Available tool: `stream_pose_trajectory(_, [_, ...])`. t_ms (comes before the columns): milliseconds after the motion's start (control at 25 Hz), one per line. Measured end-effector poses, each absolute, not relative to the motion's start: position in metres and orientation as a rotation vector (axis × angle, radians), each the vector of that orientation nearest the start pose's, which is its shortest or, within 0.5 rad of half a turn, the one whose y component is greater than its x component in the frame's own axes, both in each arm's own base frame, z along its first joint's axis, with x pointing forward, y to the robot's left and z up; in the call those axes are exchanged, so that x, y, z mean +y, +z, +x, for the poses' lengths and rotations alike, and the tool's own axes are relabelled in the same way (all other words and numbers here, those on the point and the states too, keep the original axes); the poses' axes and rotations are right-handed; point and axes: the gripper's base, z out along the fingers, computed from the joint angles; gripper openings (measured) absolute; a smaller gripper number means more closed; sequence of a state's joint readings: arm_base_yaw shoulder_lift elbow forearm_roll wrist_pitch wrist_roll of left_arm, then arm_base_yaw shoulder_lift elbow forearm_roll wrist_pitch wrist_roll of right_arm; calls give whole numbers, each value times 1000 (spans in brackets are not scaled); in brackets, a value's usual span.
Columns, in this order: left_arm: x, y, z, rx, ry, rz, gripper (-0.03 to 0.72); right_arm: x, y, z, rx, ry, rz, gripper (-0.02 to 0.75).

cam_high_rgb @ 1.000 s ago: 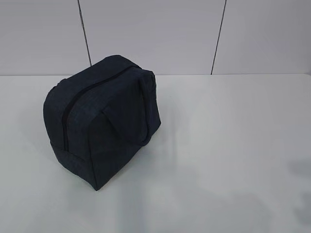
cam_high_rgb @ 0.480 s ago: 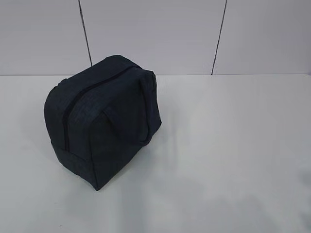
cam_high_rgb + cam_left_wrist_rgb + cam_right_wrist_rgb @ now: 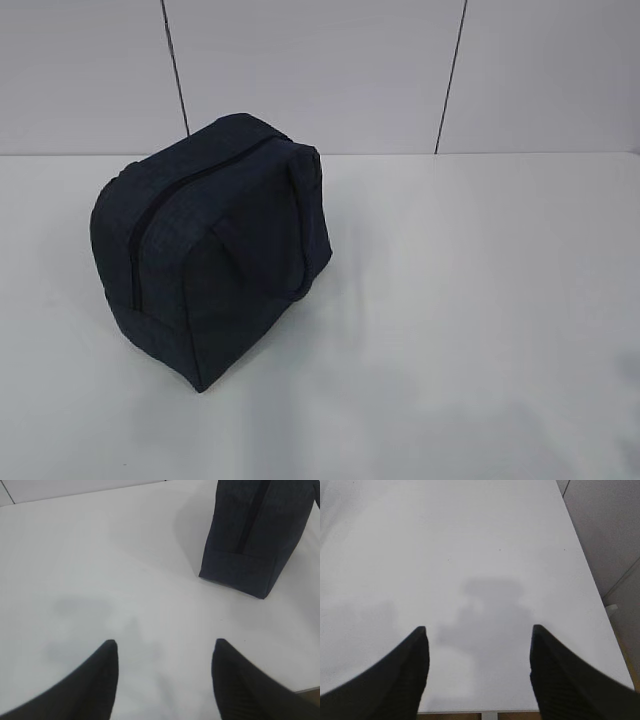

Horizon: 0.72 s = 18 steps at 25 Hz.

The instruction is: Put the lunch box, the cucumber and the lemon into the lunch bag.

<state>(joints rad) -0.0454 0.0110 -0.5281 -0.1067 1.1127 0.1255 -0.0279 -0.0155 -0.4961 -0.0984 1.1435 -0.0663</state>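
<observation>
The dark navy lunch bag (image 3: 210,245) stands on the white table left of centre, its zipper shut, one strap handle hanging on its right face. It also shows at the top right of the left wrist view (image 3: 257,535). My left gripper (image 3: 165,642) is open and empty above bare table, well short of the bag. My right gripper (image 3: 477,628) is open and empty over bare table near its front edge. Neither gripper shows in the exterior view. The lunch box, the cucumber and the lemon are out of view.
The white table (image 3: 480,300) runs back to a grey panelled wall (image 3: 320,70). In the right wrist view the table's right edge (image 3: 592,580) and front edge (image 3: 480,712) show, with floor beyond.
A faint shadow at the right edge of the table in the exterior view has shrunk. The bag has not moved.
</observation>
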Motion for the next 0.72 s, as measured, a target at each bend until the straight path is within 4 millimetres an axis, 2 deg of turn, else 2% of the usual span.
stream_pose_trajectory(720, [-8, 281, -9, 2067, -79, 186, 434, -8, 270, -11, 2116, -177, -30, 486])
